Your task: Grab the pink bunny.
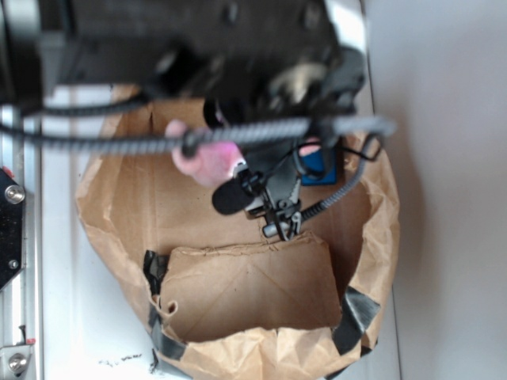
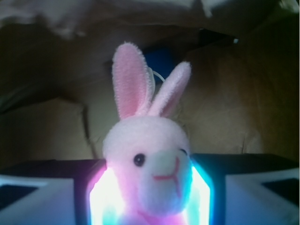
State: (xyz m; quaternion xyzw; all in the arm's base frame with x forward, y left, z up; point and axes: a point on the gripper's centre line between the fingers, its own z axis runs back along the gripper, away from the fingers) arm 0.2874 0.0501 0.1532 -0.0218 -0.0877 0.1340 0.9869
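A crumpled brown paper bag lies open under the black arm, whose gripper is clamped on the pink bunny near the bag's far edge, beside a blue block.

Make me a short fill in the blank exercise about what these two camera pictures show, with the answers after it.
1. In the wrist view, the pink bunny sits between the lit fingers of the ____.
2. Behind the bunny's ears, partly hidden, is an object colored ____.
3. In the exterior view, the arm reaches into a crumpled brown ____ bag.
4. Both of the bunny's ears point ____.

Missing words: gripper; blue; paper; up
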